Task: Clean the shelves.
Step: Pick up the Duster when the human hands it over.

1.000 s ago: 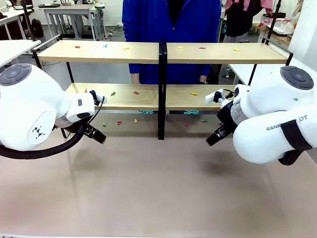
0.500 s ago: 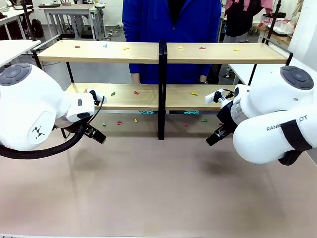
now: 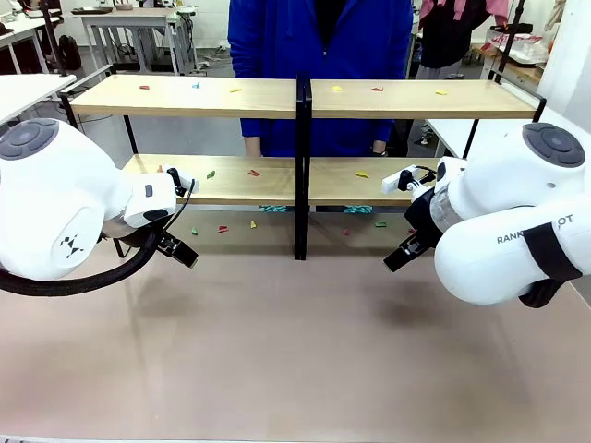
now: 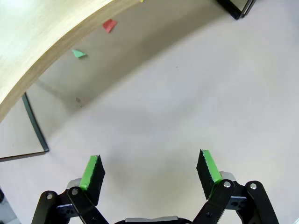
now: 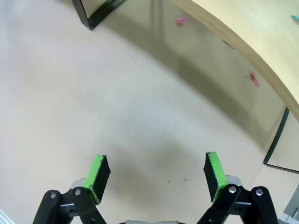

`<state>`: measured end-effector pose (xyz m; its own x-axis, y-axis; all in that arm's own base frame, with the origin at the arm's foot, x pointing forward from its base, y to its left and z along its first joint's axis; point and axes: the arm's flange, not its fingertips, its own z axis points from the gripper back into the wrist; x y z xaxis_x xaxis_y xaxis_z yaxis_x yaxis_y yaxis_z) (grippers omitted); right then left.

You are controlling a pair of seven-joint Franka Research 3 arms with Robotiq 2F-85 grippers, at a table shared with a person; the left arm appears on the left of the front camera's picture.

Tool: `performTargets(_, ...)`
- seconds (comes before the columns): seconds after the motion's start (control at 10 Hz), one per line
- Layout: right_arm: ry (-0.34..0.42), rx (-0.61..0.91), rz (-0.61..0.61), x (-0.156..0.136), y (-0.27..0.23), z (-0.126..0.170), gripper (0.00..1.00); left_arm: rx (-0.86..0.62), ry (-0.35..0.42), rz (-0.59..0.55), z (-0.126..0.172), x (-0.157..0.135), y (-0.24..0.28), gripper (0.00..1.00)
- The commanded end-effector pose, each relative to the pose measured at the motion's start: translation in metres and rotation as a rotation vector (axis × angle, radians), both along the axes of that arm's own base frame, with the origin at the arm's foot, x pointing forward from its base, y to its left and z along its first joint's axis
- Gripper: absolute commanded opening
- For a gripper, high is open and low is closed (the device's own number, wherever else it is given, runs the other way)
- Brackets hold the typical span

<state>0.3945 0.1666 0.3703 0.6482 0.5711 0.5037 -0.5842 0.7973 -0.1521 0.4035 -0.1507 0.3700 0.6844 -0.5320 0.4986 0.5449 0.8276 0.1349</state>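
On the right arm (image 3: 506, 242): "RANK" and "OT" (partly covered).

The right gripper (image 5: 155, 164) hangs spread wide above the bare table (image 5: 117, 107). Two pink scraps (image 5: 181, 20), perhaps paper, lie on it under the edge of the shelves (image 5: 261, 42).

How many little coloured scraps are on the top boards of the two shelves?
6. On the left shelf's light-wood top board: red scrap, teal scrap, yellow scrap. On the right shelf's top board: second yellow scrap, second red scrap, third yellow scrap. None looks hidden.
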Motion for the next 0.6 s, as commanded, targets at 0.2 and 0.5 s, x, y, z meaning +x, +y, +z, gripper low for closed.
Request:
performTargets(0.2, 0.078, 0.058, 0.159, -0.01, 0.002, 0.008, 1.0, -0.035, 0.039, -0.106, 0.011, -0.019, 0.006, 1.0)
performTargets(0.5, 0.046, 0.204, 0.159, -0.051, -0.094, 0.068, 1.0, -0.164, -0.054, -0.167, 0.072, -0.095, 0.086, 1.0)
